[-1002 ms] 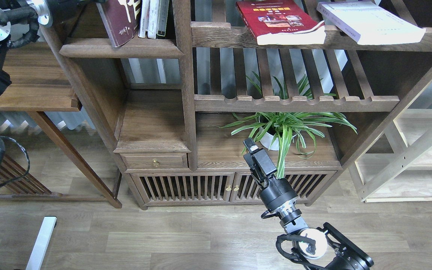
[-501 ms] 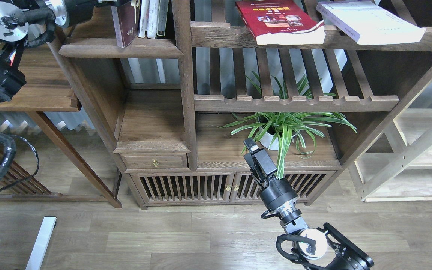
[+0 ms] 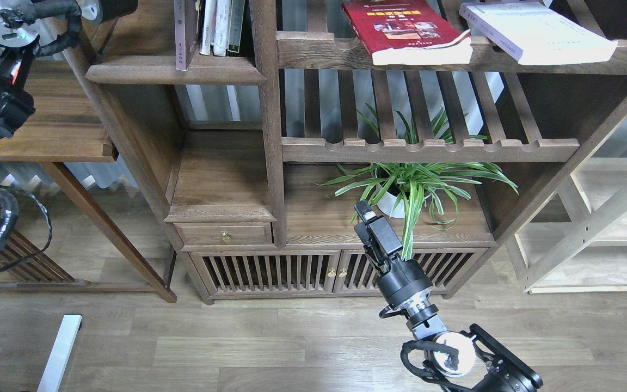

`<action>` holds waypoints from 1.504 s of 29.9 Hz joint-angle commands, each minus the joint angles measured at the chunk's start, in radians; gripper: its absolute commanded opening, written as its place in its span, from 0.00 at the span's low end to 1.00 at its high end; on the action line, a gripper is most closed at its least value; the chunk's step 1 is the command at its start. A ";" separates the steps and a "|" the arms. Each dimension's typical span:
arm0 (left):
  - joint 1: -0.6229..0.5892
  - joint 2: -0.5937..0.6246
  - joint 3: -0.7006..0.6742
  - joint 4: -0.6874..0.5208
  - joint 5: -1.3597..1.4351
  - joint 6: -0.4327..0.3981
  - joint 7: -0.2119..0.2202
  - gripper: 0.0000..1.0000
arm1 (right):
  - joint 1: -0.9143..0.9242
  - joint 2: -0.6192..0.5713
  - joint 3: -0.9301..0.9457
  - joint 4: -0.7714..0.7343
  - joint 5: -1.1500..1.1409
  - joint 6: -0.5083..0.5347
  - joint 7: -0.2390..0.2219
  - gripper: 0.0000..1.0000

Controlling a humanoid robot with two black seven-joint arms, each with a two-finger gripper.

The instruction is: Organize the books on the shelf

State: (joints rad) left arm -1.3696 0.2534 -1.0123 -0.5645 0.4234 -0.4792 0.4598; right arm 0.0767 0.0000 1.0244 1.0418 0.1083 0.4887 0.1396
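Note:
The maroon-brown book (image 3: 185,34) stands upright on the dark solid shelf (image 3: 174,72) in the narrow upper left bay, next to thin white and dark-spined books (image 3: 221,27). The red book (image 3: 403,32) and the white book (image 3: 536,31) lie flat on the upper slatted rack (image 3: 319,51) to the right. My left arm (image 3: 47,16) reaches in at the top left; its black far end stops left of the maroon book and its fingers are cut off by the top edge. My right gripper (image 3: 365,213) hangs low in front of the plant, fingers together and empty.
A potted spider plant (image 3: 411,185) stands on the cabinet top (image 3: 324,218) under a second slatted rack (image 3: 428,148). A small drawer (image 3: 225,234) and slatted doors sit below. A side table (image 3: 52,125) is at the left, a pale light-wood unit (image 3: 607,228) at the right.
The maroon book has gone from leaning left to standing upright against the thin books. My left arm's end has moved to the right. The right arm has not moved.

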 commanded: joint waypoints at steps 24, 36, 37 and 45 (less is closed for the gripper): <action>0.190 0.107 -0.012 -0.294 -0.078 -0.010 -0.009 0.71 | -0.006 0.000 -0.003 0.001 0.004 0.000 -0.002 0.99; 0.257 0.188 -0.020 -0.422 -0.120 -0.007 0.000 0.73 | -0.009 0.000 -0.010 0.001 0.005 0.000 -0.005 0.99; 0.273 0.201 -0.022 -0.442 -0.126 -0.004 0.000 0.73 | -0.009 0.000 -0.012 0.001 0.005 0.000 -0.006 0.99; 0.389 0.279 -0.075 -0.577 -0.175 -0.004 0.002 0.73 | -0.011 0.000 -0.017 0.027 0.004 0.000 -0.009 0.99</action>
State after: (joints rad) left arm -1.0181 0.5133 -1.0621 -1.1008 0.2601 -0.4830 0.4609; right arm 0.0660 0.0000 1.0091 1.0547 0.1128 0.4887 0.1313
